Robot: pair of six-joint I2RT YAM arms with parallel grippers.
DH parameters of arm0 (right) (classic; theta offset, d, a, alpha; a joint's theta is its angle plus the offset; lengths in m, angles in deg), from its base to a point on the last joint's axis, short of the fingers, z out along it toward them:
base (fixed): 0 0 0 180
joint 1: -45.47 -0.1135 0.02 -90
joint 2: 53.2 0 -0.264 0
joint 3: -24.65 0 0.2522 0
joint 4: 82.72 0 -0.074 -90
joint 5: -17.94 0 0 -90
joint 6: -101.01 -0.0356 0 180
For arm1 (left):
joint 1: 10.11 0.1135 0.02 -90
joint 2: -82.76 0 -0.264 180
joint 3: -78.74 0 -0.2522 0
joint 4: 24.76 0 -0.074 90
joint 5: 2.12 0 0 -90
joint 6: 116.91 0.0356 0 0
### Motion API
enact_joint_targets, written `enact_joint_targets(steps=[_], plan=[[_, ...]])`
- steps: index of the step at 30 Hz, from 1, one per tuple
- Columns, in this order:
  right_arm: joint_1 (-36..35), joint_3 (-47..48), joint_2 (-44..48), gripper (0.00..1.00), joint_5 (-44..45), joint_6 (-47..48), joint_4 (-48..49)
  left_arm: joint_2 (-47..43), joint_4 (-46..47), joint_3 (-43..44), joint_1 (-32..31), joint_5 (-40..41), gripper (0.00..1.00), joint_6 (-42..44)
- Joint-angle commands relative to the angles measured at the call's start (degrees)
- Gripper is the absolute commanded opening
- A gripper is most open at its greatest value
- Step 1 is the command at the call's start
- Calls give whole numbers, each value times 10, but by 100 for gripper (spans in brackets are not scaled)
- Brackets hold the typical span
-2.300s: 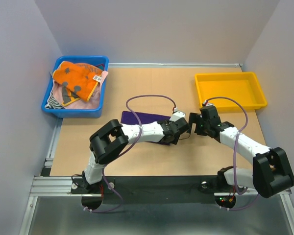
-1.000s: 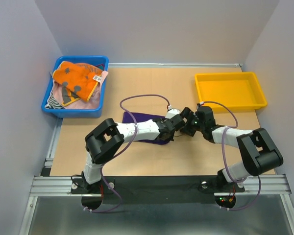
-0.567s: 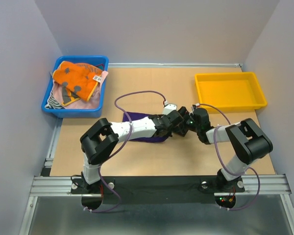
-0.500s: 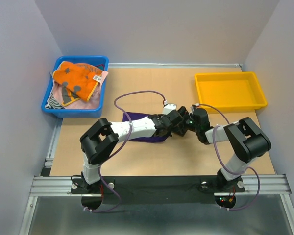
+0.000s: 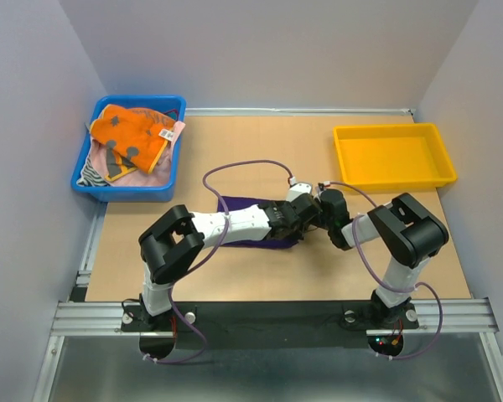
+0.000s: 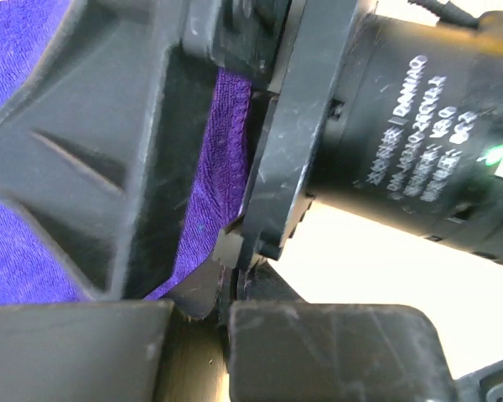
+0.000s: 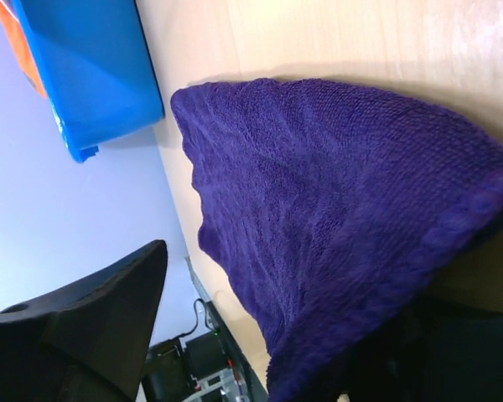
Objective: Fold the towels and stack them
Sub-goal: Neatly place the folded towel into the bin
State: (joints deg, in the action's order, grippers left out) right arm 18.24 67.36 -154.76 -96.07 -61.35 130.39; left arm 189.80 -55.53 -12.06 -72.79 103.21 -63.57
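Note:
A dark purple towel [image 5: 243, 203] lies mid-table under my left forearm. My left gripper [image 5: 306, 216] is at its right end, shut on the purple towel [image 6: 17, 226] edge, which it holds raised off the table. In the left wrist view my left gripper [image 6: 226, 293] shows pinched together. My right gripper [image 5: 320, 209] faces it from the right, nearly touching. Its jaws stand open around the lifted edge of the purple towel [image 7: 318, 184]. An orange-and-grey towel [image 5: 130, 134] lies over a pale pink towel [image 5: 163, 167] in the blue bin.
The blue bin [image 5: 126, 191] stands at the back left and also shows as a blue bin [image 7: 84, 75] in the right wrist view. A yellow tray [image 5: 394, 128] stands at the back right. Both arms' purple cables loop above the table's middle.
My right gripper has slid left until it meets the left gripper at the towel's right end, and its jaws have started to narrow. The left gripper has closed, shifting only a little.

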Motion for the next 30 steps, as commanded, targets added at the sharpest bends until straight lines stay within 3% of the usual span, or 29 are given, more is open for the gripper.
enact_joint_targets(steps=[1,2,3,6,9,12,18,21,30], plan=[[-20,-29,-24,72,2,31,-73,-26,37,-2,2,1,0,-7],[-19,-31,-23,67,4,35,-72,-27,37,-3,2,1,0,-8],[-19,-34,-21,53,9,39,-73,-28,37,-5,1,0,1,-8],[-18,-40,-13,28,15,54,-74,-34,37,-6,2,6,13,-8],[-17,-31,-2,10,10,84,-92,-45,37,-6,3,6,38,-4],[-13,-1,1,0,5,135,-150,-63,34,-13,4,6,55,0],[23,88,-13,0,-10,284,-311,-121,27,-56,34,8,79,11],[54,145,-26,0,-10,354,-383,-168,25,-92,67,5,85,23],[138,375,-51,1,70,571,-618,-326,3,-170,257,-9,88,146]])
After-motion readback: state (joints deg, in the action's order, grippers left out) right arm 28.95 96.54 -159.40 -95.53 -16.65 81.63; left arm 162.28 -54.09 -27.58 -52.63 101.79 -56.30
